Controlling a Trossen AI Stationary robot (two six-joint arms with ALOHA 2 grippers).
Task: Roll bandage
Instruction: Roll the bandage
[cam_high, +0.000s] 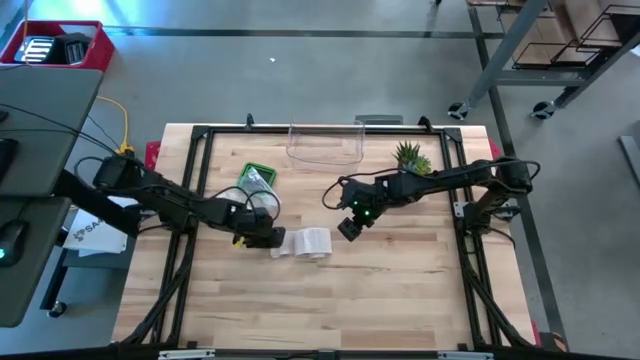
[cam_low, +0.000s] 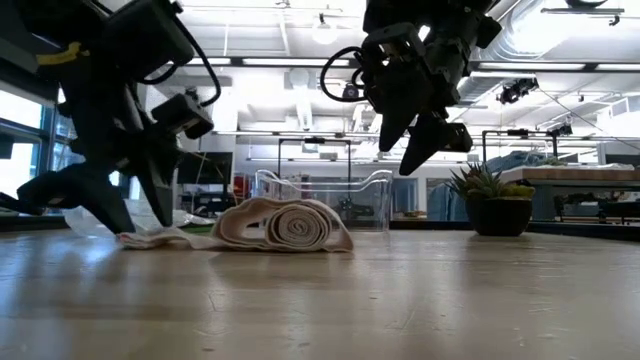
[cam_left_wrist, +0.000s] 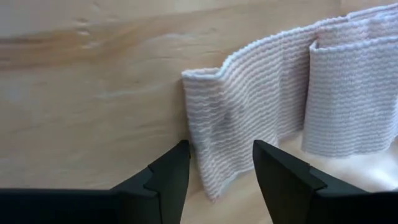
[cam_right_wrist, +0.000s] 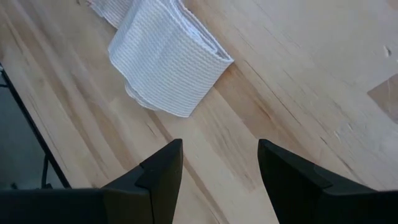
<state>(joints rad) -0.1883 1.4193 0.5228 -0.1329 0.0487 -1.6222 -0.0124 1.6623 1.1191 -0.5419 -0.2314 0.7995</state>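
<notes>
Bandage sits half-rolled mid-desk, loose tail trailing toward the left claw, which is spread around the tail's end but not pinching it. Right claw hovers just beside the roll, also spread and empty. Biggest risk imo: with nobody gripping, the coil slackens and unwinds, or a sloppy regrab bunches the tail.

Bright overhead ceiling lights glare in the low view, leaving the arms silhouetted.
</notes>
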